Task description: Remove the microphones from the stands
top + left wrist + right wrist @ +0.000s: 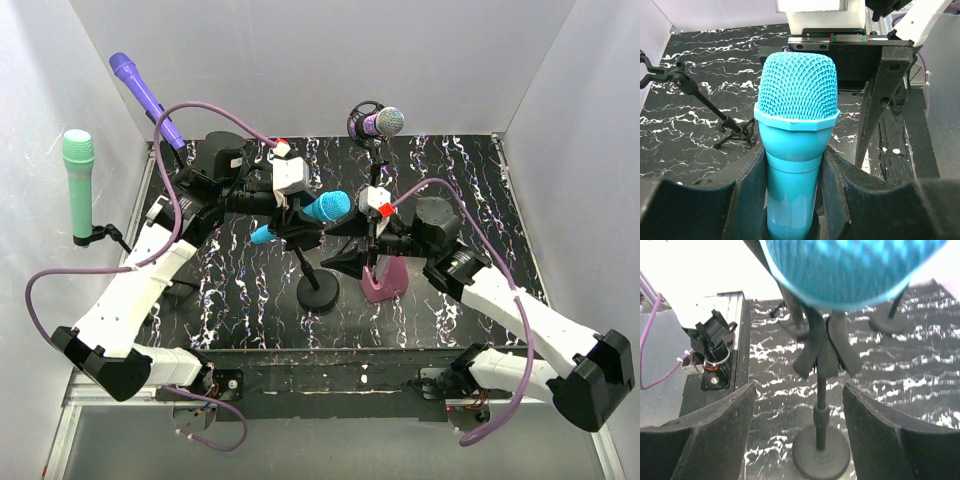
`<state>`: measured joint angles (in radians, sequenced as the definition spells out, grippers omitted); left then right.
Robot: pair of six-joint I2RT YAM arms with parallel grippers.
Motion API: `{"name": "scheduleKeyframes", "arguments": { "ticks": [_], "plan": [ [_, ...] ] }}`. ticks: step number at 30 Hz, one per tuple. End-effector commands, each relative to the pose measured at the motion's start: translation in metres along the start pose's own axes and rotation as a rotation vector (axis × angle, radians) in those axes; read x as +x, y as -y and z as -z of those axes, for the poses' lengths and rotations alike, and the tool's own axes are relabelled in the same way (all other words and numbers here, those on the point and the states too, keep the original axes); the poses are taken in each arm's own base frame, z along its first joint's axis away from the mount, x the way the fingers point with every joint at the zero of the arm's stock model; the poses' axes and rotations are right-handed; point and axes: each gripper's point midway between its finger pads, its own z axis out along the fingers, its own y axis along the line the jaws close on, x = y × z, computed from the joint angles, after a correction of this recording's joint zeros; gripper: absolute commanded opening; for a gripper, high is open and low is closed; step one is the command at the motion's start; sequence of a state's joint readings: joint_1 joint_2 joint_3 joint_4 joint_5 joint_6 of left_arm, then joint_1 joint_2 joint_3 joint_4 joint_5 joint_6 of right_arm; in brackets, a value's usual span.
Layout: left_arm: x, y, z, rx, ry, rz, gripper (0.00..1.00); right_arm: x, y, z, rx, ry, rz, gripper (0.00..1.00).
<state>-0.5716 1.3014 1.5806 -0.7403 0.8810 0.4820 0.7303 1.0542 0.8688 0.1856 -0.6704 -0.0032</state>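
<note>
Low in the frame, the right tool point(799, 395) gapes wide before the stand point(821, 450), a thin black pole on a round base. At centre, the left tool point(792, 162) pinches the smooth teal microphone point(797, 100) below its mesh dome, above the white-veined black bench point(470, 180).

I see the cyan microphone point(796, 100) with a rough, open mesh head, metal or plastic I cannot tell, over a smooth, slightly glossy plastic body. The left tool point(792, 200) has fingers point(747, 195) of matt black plastic, faintly grainy. The tabletop point(700, 70) is a black sheet with white marble veining and a low sheen. The stand point(821, 452) looks like matt black metal, its round base smooth.
</note>
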Motion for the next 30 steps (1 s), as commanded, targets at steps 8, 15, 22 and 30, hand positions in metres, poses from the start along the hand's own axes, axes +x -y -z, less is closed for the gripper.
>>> {"name": "scheduleKeyframes", "arguments": {
  "ticks": [8, 15, 22, 30],
  "plan": [
    [-0.029, 0.018, 0.018, 0.026, 0.066, -0.179, 0.00, -0.048, -0.008, -0.030, -0.179, 0.232, 0.145, 0.79],
    [-0.025, 0.016, 0.020, 0.001, 0.048, -0.191, 0.00, -0.057, 0.002, -0.028, -0.101, 0.277, 0.149, 0.79],
    [-0.025, 0.016, 0.023, -0.006, 0.035, -0.218, 0.00, -0.053, 0.007, -0.019, -0.021, 0.283, 0.129, 0.80],
    [-0.026, 0.018, 0.021, 0.018, 0.043, -0.222, 0.00, -0.044, 0.014, -0.040, -0.067, 0.273, 0.133, 0.81]
  ]
}}
